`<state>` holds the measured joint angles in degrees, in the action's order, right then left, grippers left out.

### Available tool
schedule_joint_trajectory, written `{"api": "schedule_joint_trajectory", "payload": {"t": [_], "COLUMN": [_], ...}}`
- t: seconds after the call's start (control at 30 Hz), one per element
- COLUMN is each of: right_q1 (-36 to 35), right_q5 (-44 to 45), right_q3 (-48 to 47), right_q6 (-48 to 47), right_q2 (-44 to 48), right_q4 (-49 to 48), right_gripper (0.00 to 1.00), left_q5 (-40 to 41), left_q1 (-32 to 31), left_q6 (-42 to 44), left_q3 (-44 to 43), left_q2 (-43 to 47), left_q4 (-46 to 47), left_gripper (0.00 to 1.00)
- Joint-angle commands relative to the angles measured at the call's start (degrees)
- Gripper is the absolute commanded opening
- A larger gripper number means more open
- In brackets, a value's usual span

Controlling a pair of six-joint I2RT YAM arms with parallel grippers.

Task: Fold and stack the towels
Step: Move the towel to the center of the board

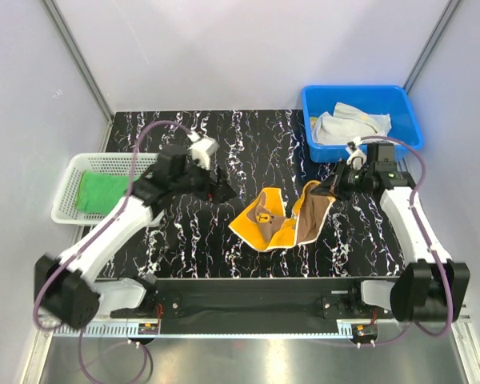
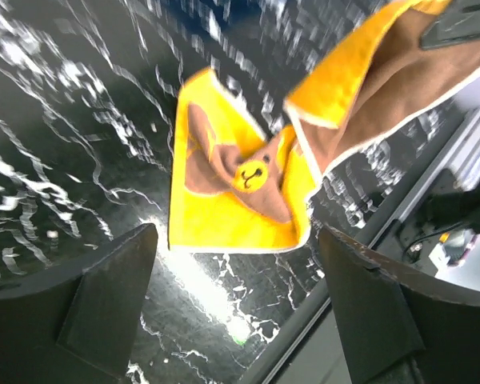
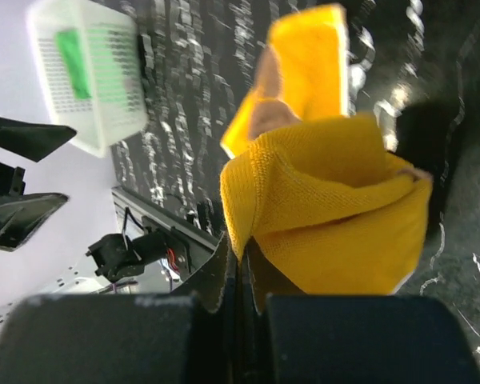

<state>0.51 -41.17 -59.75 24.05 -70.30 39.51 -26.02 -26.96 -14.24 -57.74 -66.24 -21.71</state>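
Observation:
An orange-yellow towel with a brown bear [image 1: 266, 222] lies partly on the black marbled table [image 1: 184, 240], and its right part is lifted. My right gripper [image 1: 330, 187] is shut on that raised corner, so the brown underside hangs down. In the right wrist view the yellow cloth [image 3: 328, 216] is pinched between the closed jaws of the right gripper [image 3: 242, 264]. My left gripper [image 1: 222, 192] hovers open to the left of the towel. The left wrist view shows the bear towel [image 2: 240, 184] ahead of the left gripper [image 2: 236, 296], with nothing between its fingers [image 2: 104, 304]. A green towel [image 1: 100, 192] lies in the white basket.
The white basket [image 1: 64, 212] stands at the table's left edge. A blue bin [image 1: 360, 90] at the back right holds several pale towels [image 1: 352, 124]. The table's front rail [image 1: 248, 282] runs along the near edge.

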Motion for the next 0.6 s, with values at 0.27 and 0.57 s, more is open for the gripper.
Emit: {"api": "schedule_joint_trajectory", "payload": {"t": [0.27,0.57], "right_q1": [-0.2,-0.2], "right_q5": [4.5,13.4], "right_q3": [8.2,8.9], "right_q6": [8.5,5.7], "right_q2": [-7.8,-11.8], "right_q4": [-14.9,-14.1], "right_gripper": [0.08,0.30], "left_q5": [11.8,11.2], "left_q1": [-16.0,-16.9], "left_q6": [12.4,18.6], "left_q3": [-8.1,-27.4], "left_q2": [-25.2,-47.5], "left_q4": [19.2,16.2], "left_gripper": [0.81,0.79]}}
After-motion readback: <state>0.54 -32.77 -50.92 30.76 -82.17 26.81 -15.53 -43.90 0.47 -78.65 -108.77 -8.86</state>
